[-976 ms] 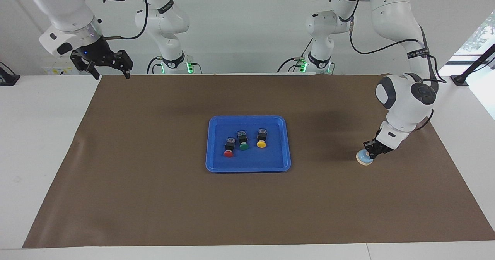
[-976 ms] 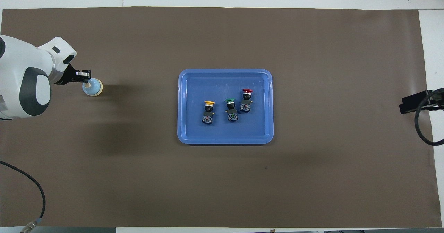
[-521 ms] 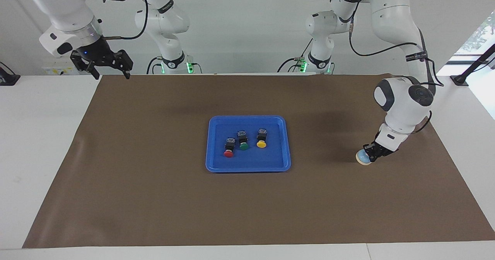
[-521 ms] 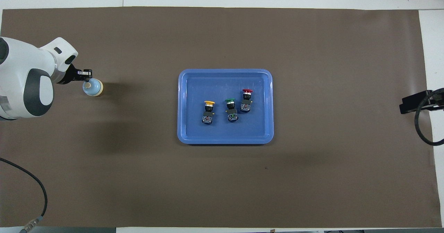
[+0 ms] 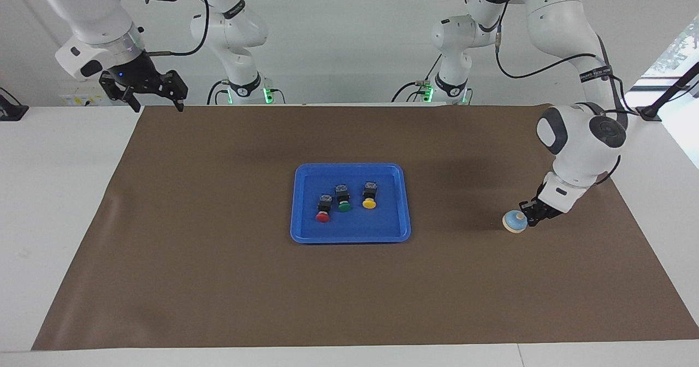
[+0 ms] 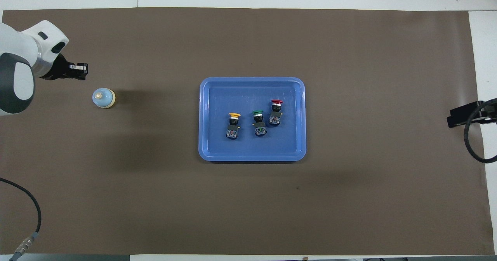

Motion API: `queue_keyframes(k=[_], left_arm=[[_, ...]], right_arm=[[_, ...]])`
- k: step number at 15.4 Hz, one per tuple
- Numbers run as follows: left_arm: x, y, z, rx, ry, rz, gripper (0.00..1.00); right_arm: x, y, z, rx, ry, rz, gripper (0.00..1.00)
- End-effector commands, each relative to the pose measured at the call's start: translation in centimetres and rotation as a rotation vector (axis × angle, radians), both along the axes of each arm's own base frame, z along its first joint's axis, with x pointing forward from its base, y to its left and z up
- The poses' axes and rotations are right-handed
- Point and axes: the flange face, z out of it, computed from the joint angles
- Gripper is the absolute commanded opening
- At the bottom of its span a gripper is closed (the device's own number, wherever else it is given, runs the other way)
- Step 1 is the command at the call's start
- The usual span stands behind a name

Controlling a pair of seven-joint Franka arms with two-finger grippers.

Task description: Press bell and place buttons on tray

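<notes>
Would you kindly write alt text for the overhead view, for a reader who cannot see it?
A blue tray in the middle of a brown mat holds three buttons in a row: yellow, green and red. Toward the left arm's end, a light-blue bell stands alone, with the left gripper beside it and clear of it.

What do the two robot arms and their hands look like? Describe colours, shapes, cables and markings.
Both arms are glossy white, rounded segments with dark grey joint caps and black cables looped alongside. Each ends in a black two-fingered hand: left hand, right hand. Green lights glow at both bases.
</notes>
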Motion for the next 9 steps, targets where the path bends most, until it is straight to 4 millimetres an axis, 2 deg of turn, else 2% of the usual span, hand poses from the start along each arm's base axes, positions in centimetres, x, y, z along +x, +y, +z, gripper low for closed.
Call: queue_keyframes(k=[1,2,4,5,6,9], left_arm=[[-1.0,0.4,5.5,0.026,-0.038,0.007,0.0],[-1.4,0.3,7.3,0.027,-0.061,0.013,0.21],[-3.5,0.2,10.9,0.03,-0.055,0.015,0.55],[-4.9,0.3,12.9,0.034,-0.044,0.018,0.91],[-6.2,0.6,14.2,0.037,-0.031,0.02,1.0],[-8.5,0.8,17.3,0.043,-0.02,0.029,1.0]], right_arm=[[-0.4,-0.3,0.0,-0.01,0.002,0.015,1.0],[-0.4,-0.3,0.0,-0.01,0.002,0.015,1.0],[-0.4,-0.4,0.0,-0.01,0.002,0.014,1.0],[-0.4,-0.3,0.0,-0.01,0.002,0.015,1.0],[-0.4,-0.3,0.0,-0.01,0.002,0.015,1.0],[-0.4,-0.3,0.0,-0.01,0.002,0.015,1.0]])
